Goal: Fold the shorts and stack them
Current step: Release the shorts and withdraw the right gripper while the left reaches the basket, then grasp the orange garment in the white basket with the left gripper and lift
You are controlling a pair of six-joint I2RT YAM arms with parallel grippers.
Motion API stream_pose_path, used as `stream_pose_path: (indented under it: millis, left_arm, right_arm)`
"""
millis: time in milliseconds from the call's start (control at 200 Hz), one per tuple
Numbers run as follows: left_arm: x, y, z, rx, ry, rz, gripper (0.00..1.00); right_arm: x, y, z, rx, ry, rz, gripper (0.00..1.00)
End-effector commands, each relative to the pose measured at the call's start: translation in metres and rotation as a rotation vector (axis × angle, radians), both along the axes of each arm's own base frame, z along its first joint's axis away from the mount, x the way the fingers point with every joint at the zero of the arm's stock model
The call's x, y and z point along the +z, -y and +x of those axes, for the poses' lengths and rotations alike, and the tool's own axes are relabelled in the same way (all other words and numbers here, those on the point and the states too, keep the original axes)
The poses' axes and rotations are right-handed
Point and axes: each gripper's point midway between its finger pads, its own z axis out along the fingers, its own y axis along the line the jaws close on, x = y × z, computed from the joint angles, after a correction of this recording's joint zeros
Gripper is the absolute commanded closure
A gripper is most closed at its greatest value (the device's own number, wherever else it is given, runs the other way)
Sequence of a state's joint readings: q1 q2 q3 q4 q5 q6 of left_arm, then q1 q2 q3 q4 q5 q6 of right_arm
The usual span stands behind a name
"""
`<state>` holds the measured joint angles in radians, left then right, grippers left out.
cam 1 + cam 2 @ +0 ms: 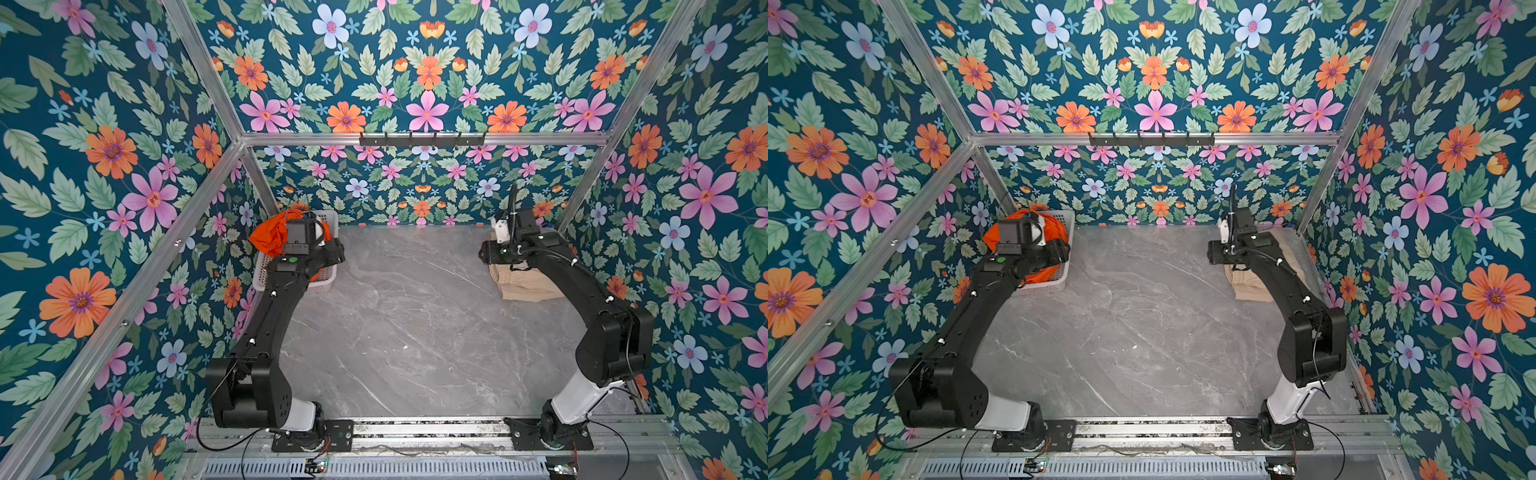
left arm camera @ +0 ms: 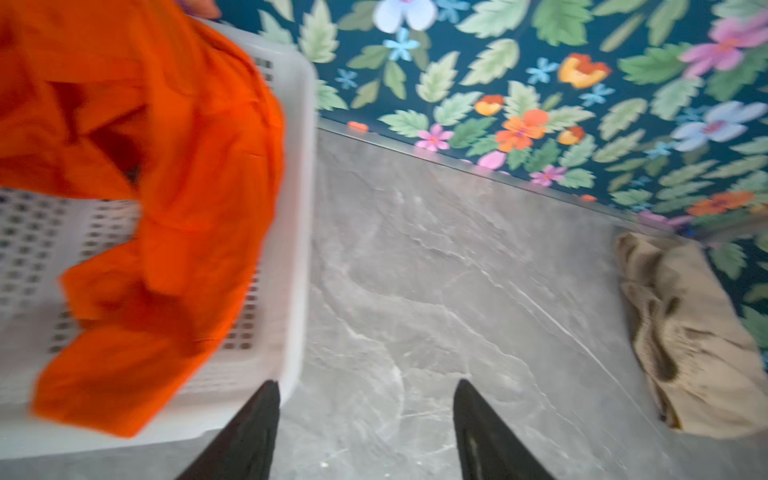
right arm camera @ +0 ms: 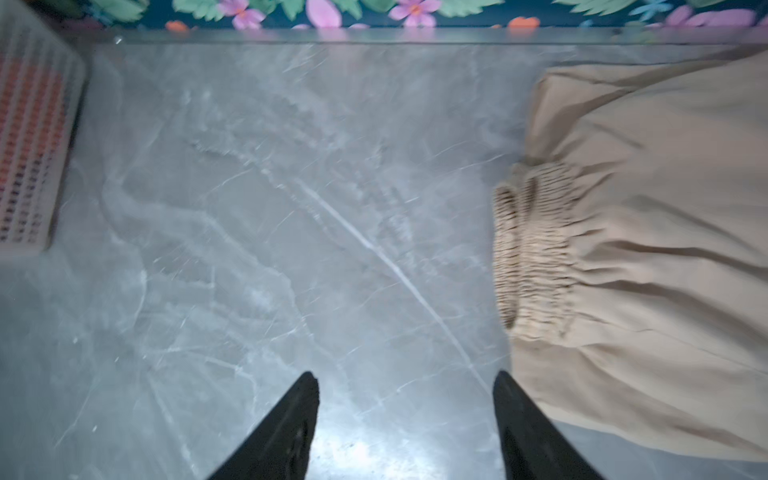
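Note:
The orange shorts (image 1: 268, 240) (image 1: 995, 237) lie bunched in the white basket (image 1: 328, 284) (image 1: 1064, 279) at the back left, heaped over its rim (image 2: 300, 199). In the left wrist view the orange cloth (image 2: 187, 166) fills most of the basket. My left gripper (image 2: 365, 384) hovers open at the basket's table-side wall, with only bare marble between its fingers. The beige shorts (image 1: 524, 290) (image 1: 1246, 287) (image 2: 690, 345) lie folded at the back right, partly under the right arm. My right gripper (image 3: 405, 376) is open and empty just beside the gathered waistband (image 3: 532, 245).
The grey marble table (image 1: 415, 324) stretches between the two arms. Floral walls close in the back and both sides, near the basket and the beige shorts. A black hook rail (image 1: 422, 139) hangs on the back frame. The basket's corner (image 3: 33, 145) shows in the right wrist view.

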<state>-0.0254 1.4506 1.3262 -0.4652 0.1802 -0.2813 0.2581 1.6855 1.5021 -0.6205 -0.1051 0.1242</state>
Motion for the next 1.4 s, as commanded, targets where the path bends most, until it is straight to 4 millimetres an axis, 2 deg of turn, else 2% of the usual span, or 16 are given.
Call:
stream_pose_path:
  millis: [0,100,215,235,245,260,330,495,650,795,915,975,1000,1100,1225,1395]
  left_arm:
    - [-0.014,-0.037,-0.001,0.037,-0.071,0.045,0.28]
    - [-0.021,-0.068,0.016,0.073,-0.087,0.025,0.28]
    - [-0.028,-0.081,0.043,0.072,-0.079,0.007,0.28]
    - [-0.028,-0.084,0.049,0.079,-0.067,0.010,0.28]
    - [-0.028,-0.086,0.052,0.081,-0.064,0.010,0.28]
    - [-0.029,-0.087,0.056,0.081,-0.059,0.009,0.28]
    - [-0.031,-0.093,0.078,0.088,-0.036,0.006,0.28]
    - [-0.050,-0.110,0.120,0.109,-0.066,0.043,0.29]
    - [-0.071,-0.125,0.150,0.130,-0.091,0.093,0.29]
    - [-0.083,-0.126,0.175,0.114,-0.073,0.081,0.28]
    - [-0.088,-0.119,0.195,0.062,-0.028,0.030,0.28]
    - [-0.088,-0.115,0.204,0.047,-0.002,-0.014,0.33]
    - [-0.088,-0.114,0.207,0.045,0.005,-0.027,0.39]
    - [-0.080,-0.109,0.215,0.028,0.048,-0.067,0.74]
    - [-0.046,-0.102,0.211,0.006,0.108,-0.091,1.00]
    - [0.034,-0.078,0.175,-0.070,0.231,-0.118,1.00]
  right_arm:
    - [0.007,-0.041,-0.015,0.060,0.059,0.046,0.34]
    - [-0.002,-0.081,-0.036,0.141,0.050,0.055,0.34]
    - [-0.012,-0.123,-0.054,0.234,0.034,0.083,0.34]
    - [-0.011,-0.129,-0.057,0.247,0.034,0.086,0.34]
    - [-0.022,-0.132,-0.057,0.250,0.011,0.076,0.34]
    - [-0.028,-0.135,-0.058,0.256,-0.002,0.073,0.34]
    - [-0.037,-0.150,-0.063,0.282,-0.033,0.082,0.33]
    - [-0.038,-0.182,-0.078,0.351,-0.084,0.185,0.34]
    - [-0.031,-0.195,-0.086,0.375,-0.081,0.212,0.34]
    - [-0.029,-0.195,-0.090,0.377,-0.085,0.226,0.34]
    - [-0.032,-0.192,-0.093,0.371,-0.095,0.220,0.34]
    - [-0.032,-0.190,-0.093,0.363,-0.095,0.216,0.34]
    - [-0.033,-0.189,-0.093,0.362,-0.096,0.215,0.34]
    - [-0.034,-0.189,-0.094,0.360,-0.098,0.215,0.34]
    - [-0.036,-0.188,-0.094,0.355,-0.100,0.215,0.34]
    - [-0.025,-0.192,-0.091,0.351,-0.085,0.237,0.34]
